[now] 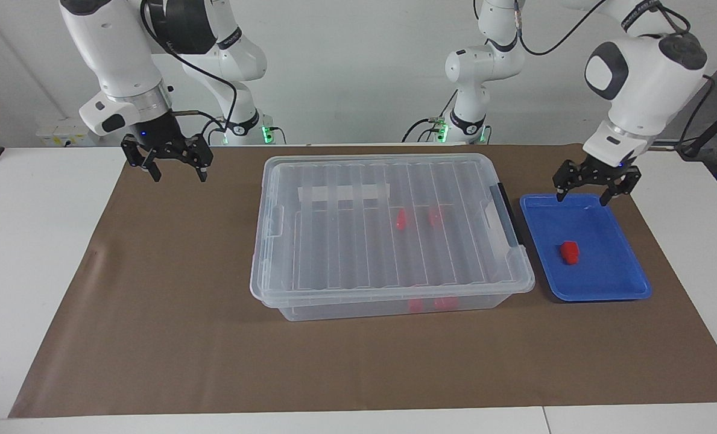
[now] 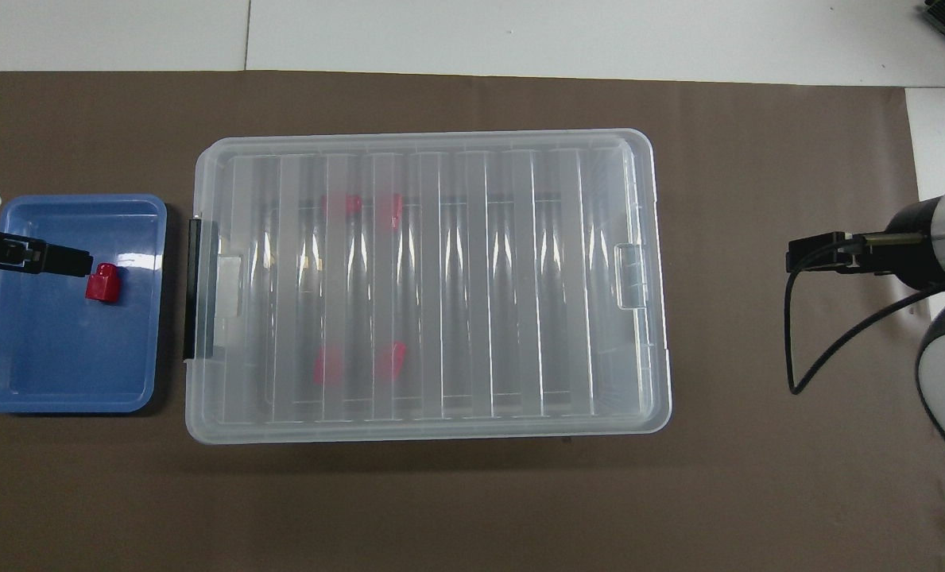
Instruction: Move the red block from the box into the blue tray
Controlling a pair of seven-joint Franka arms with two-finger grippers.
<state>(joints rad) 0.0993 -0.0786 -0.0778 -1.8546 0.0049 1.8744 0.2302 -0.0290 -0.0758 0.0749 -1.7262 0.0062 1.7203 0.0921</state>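
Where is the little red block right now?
The red block lies in the blue tray, beside the box at the left arm's end.

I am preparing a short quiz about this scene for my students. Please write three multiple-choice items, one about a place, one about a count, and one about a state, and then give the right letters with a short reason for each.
1. Where does the red block outside the box lie?
A. in the blue tray
B. on the box lid
C. on the brown mat

2. How many red blocks show through the box?
A. none
B. two
C. four

3. How is the box?
A. its lid is off
B. its lid is on
C. it is tipped on its side

Answers: 1 A, the block rests on the tray floor, free of the left gripper, which is open over the tray. 2 C, the overhead view shows two pairs through the clear lid. 3 B, the ribbed lid covers the whole box. The right gripper waits open over the mat.
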